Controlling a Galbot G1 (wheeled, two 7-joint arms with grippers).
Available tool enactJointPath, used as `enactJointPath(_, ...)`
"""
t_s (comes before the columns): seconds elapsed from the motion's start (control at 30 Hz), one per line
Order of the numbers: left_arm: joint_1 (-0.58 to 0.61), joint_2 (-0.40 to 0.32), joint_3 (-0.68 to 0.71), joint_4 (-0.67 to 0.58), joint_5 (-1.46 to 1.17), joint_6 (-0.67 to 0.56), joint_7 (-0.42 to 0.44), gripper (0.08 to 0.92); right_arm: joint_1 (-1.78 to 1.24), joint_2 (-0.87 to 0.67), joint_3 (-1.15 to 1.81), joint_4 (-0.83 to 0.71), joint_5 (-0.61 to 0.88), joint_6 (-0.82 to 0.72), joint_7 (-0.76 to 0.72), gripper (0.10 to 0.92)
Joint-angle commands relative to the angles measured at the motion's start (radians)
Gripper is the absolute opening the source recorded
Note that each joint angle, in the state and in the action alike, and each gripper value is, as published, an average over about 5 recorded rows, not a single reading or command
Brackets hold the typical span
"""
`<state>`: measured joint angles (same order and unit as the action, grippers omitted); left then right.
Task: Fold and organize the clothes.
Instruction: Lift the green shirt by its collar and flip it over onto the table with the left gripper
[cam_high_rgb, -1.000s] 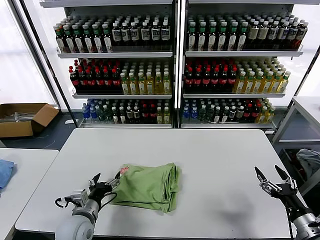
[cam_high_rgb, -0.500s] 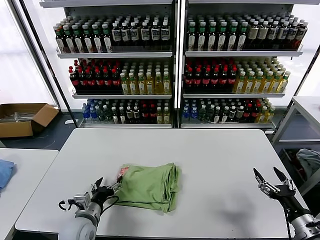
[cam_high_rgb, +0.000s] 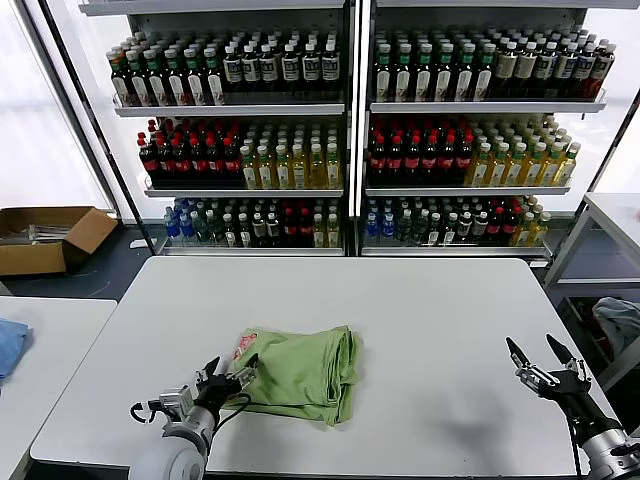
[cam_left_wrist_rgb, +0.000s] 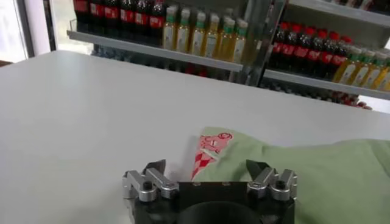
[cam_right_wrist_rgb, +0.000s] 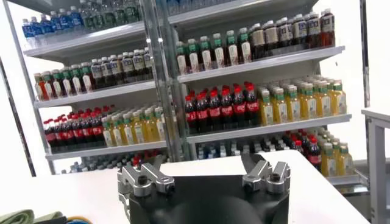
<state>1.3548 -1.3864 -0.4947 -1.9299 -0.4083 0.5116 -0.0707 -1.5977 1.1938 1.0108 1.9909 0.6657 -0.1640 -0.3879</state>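
While the light green short-sleeved cotton shirt (cam_high_rgb: 300, 372) lies as a compact folded bundle on the white rectangular table (cam_high_rgb: 420, 310), the folding looks largely done, though this is a judgement from its shape alone. One corner with a red-and-white printed graphic (cam_left_wrist_rgb: 209, 149) sticks out of the bundle on the left side, so the stack is not quite tidy. What seems left is a last tuck or a squaring-up, and perhaps setting the shirt in its final place

At the shirt's near left edge sits the left gripper (cam_high_rgb: 229, 376), its jaws spread wide, one finger beside the graphic corner and the other over the green fabric; it holds nothing. Well apart from the shirt, off its right side at the table's near right corner, the right gripper (cam_high_rgb: 540, 363) waits with its jaws spread wide and empty

Beyond the shirt the tabletop is smooth and matte. Behind the table stand tall metal shelves of bottled drinks (cam_high_rgb: 350, 130). Left of the shirt, past the table's edge, a brown cardboard box (cam_high_rgb: 45, 237) rests on the floor, and a blue cloth (cam_high_rgb: 10, 345) lies on a second white table
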Motion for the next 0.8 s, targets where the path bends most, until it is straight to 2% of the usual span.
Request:
enactJointPath(0.03,-0.009,-0.008,0.003,0.036,-0.018,0.013,0.008,0.757,-0.002,-0.001,0.004,-0.002,0.003,0.002,-0.001,0.823)
enactJointPath(0.5,-0.02,-0.041,0.024,0.062,-0.031,0.018,0.017,0.342,0.002,0.002,0.015,-0.003,0.008,0.001,0.003,0.823)
enactJointPath(0.67,-0.01,-0.023,-0.012,0.023,-0.044,0.015,0.017,0.195,0.009,0.007,0.019,-0.008,0.009,0.001,0.003,0.823)
enactJointPath(0.8,0.007,0.01,-0.096,-0.019,-0.072,0.015,0.019,0.136,0.011,0.01,0.02,-0.01,0.011,0.001,0.003,0.823)
